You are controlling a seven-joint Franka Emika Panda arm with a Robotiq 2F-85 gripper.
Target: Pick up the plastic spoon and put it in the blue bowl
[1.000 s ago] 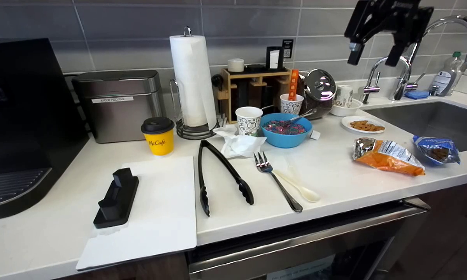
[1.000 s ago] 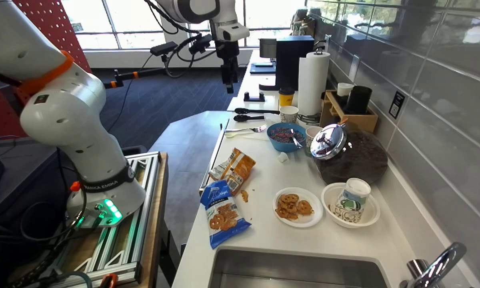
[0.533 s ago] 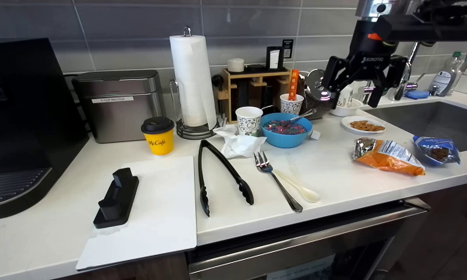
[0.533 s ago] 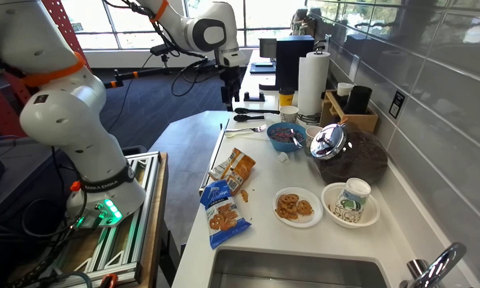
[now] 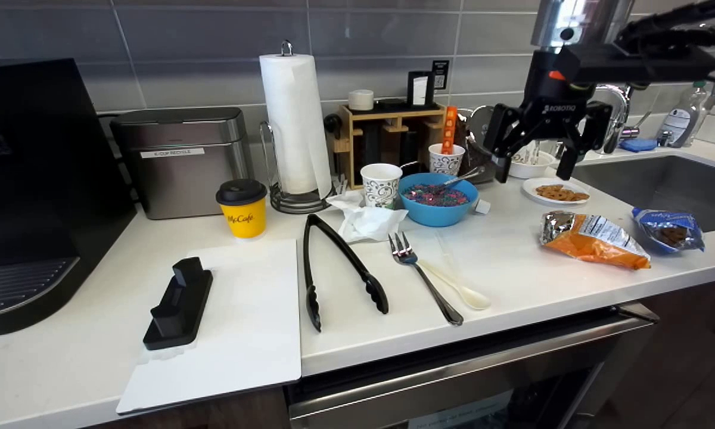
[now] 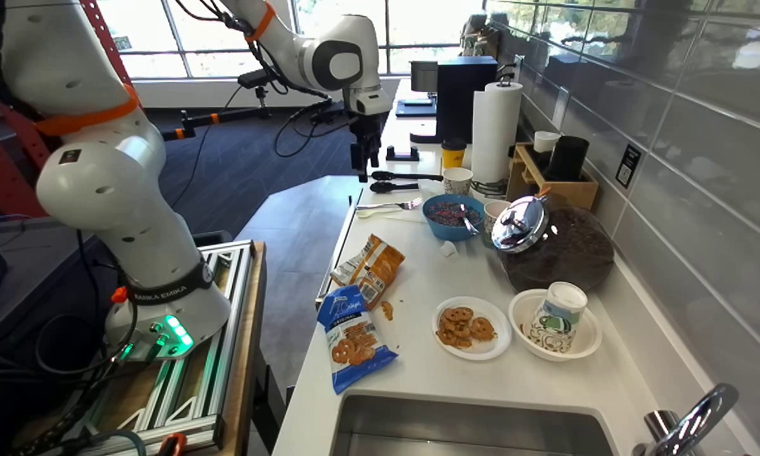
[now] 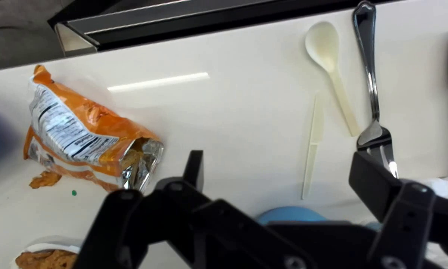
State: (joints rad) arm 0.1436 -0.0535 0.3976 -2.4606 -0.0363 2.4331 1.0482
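Hanging in the air at the upper right of an exterior view, the tool [image 5: 534,171] has its two fingers [image 5: 568,164] well apart, tips pointing down, raised clear of the table [image 5: 512,268]! Over to the wrist view, and those fingers frame the bottom of the shot, one left of centre, the other at the right, masking part of the tines on the metal fork [image 7: 371,78].

And there, upper right of that same wrist view, lies the pale plastic spoon [image 7: 335,76], flat on the table, rounded end toward the top, handle slanting down to finish right beside the fork's head; touching or not, I cannot tell. Just left of it, a pale plastic knife [image 7: 313,144], almost melting into the white of the table.

Now the blue bowl [image 5: 434,214], sitting just right of centre in both exterior views, holding pink, purple and blue bits [image 5: 432,195], a shiny metal utensil [image 6: 470,225] sticking out over its rim. The spoon lies outside it. A slice of the bowl peeks out at the bottom of the wrist view, behind the tool.

Left of the fork in an exterior view, black tongs [image 5: 347,250], arms spread wide; up and left, a yellow cup [image 5: 244,219] with a dark lid [image 5: 241,192]. Right side, an orange snack bag [image 5: 596,241] beside a blue snack bag [image 5: 667,229]. And low in an exterior view, a white plate [image 6: 483,351] carrying pretzels [image 6: 459,324]!
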